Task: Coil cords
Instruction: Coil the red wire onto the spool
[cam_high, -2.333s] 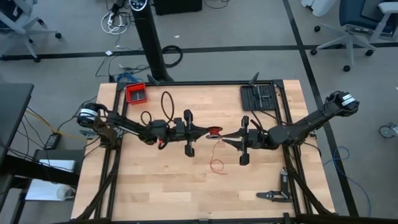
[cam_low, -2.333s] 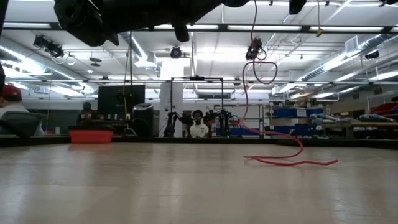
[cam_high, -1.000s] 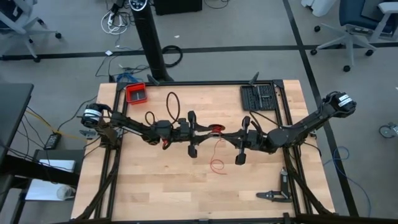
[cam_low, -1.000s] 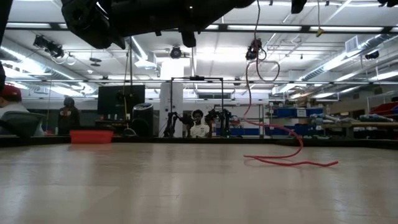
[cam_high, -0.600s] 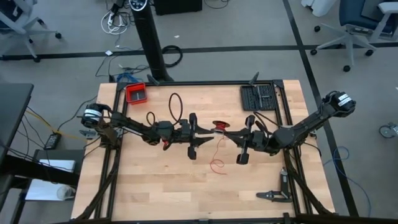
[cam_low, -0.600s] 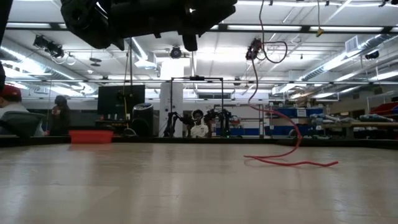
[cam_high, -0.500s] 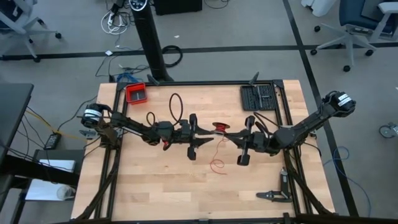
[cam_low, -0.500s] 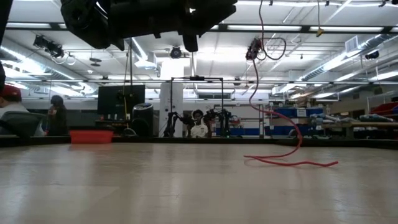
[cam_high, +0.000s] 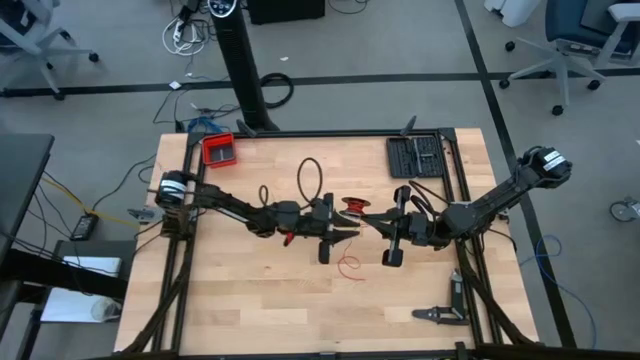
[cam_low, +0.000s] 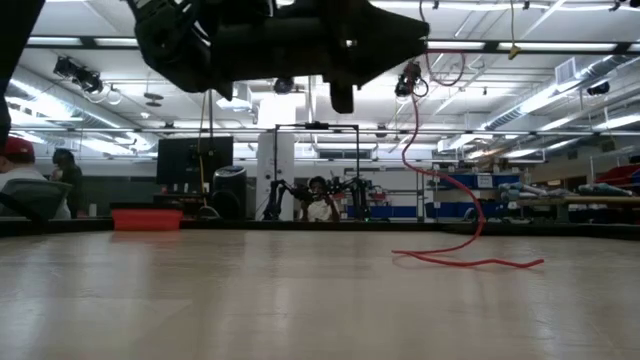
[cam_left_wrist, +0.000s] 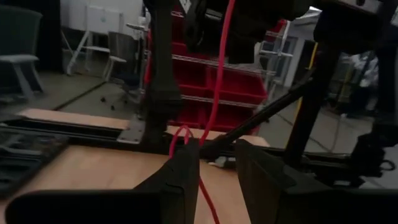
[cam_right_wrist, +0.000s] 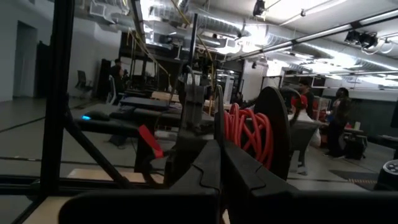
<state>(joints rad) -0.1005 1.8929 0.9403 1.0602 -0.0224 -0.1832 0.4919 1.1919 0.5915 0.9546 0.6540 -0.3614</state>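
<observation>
Pale wood planks make up the table (cam_high: 250, 310), framed by dark rails, and both arms reach over its middle. Between the two grippers sits a small bundle of the red cord (cam_high: 352, 206), raised above the surface; from it a thin tail drops down and ends in a loose curl on the wood, just on the near side of the grippers, seen in the low view as a red line trailing along the tabletop (cam_low: 470, 262). The left gripper (cam_high: 344, 222) hangs just beside the bundle with its fingers a little apart, the red strand running through the gap between them in its wrist view. The right gripper (cam_high: 368, 217) faces it from the other side, fingers closed together, with the coiled red cord directly ahead of its tips. Farther from the left gripper, at the table's far corner, lies a red tray (cam_high: 219, 150); beyond the right gripper sits a black tool rack (cam_high: 415, 156). Grey floor, office chairs (cam_high: 560, 40) and loose cables surround the table. People stand in the workshop beyond (cam_low: 318, 205).
</observation>
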